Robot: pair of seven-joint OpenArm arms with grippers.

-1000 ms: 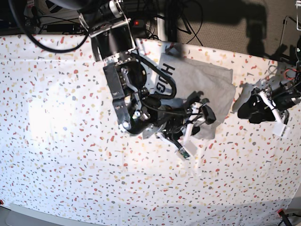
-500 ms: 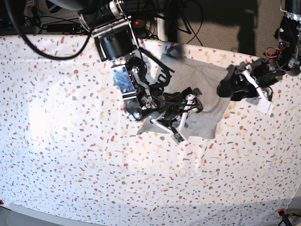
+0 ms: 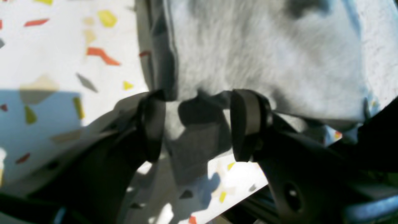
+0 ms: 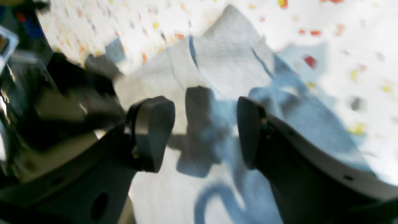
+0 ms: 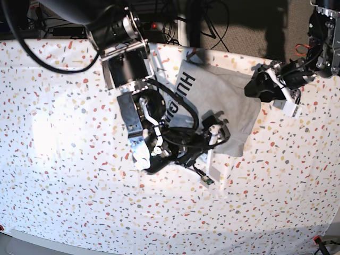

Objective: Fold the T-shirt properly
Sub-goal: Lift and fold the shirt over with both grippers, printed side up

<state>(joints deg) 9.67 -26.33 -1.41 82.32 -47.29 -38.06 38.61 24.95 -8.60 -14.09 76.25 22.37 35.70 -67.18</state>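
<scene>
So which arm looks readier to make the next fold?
Probably the left gripper: its open jaws already straddle the edge of the T-shirt. The right gripper is open above the cloth, gripping nothing.

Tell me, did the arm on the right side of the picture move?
Yes. The left gripper went down toward the table's far edge and onto the T-shirt.

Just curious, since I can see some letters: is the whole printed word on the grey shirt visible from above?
No. On the T-shirt, the base view shows only part of the black lettering.
</scene>
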